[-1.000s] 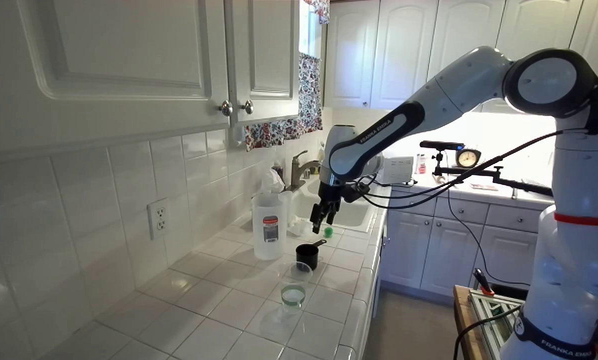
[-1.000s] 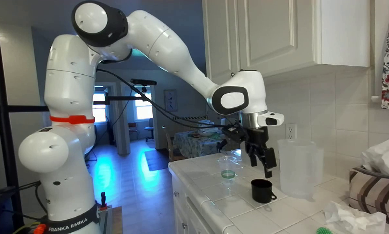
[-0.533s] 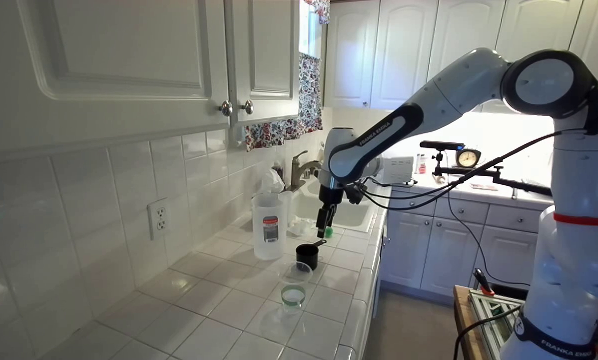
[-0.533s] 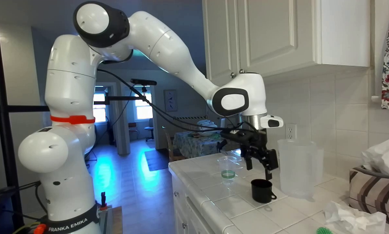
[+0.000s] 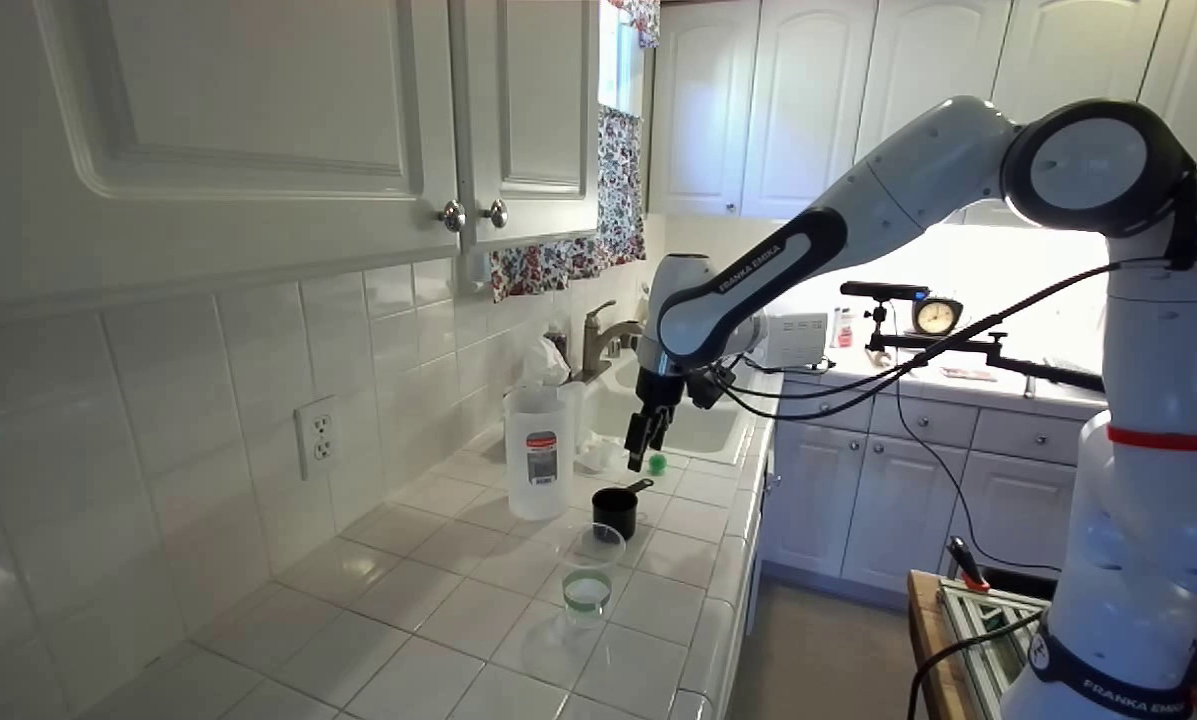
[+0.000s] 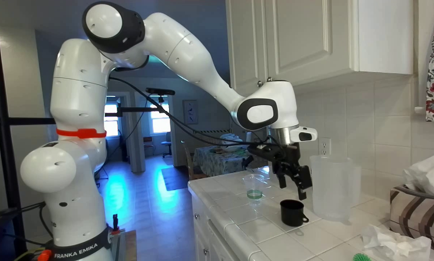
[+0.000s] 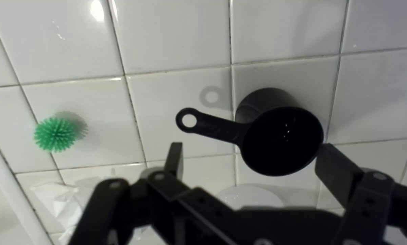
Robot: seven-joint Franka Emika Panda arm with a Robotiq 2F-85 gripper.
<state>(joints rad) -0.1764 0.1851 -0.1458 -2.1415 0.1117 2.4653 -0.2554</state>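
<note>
Open above blk cup (image 6: 292, 214), tight to one side
Leaves gap betw. gripper (image 7: 251, 146) & cup; runs clear twd counter's front edge (image 5: 720, 600) and, past handle (image 7: 213, 127), as far as green ball (image 7: 55, 134); gets blocked twd tiled wall (image 6: 360, 127) by tall pitcher (image 6: 333, 188), away from sink (image 5: 713, 430) by clear tumbler (image 5: 586, 592), set apart.

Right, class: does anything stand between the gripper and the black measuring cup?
Nothing visible does. The open gripper hangs above the black measuring cup; the translucent pitcher stands to one side, not between them.
</note>
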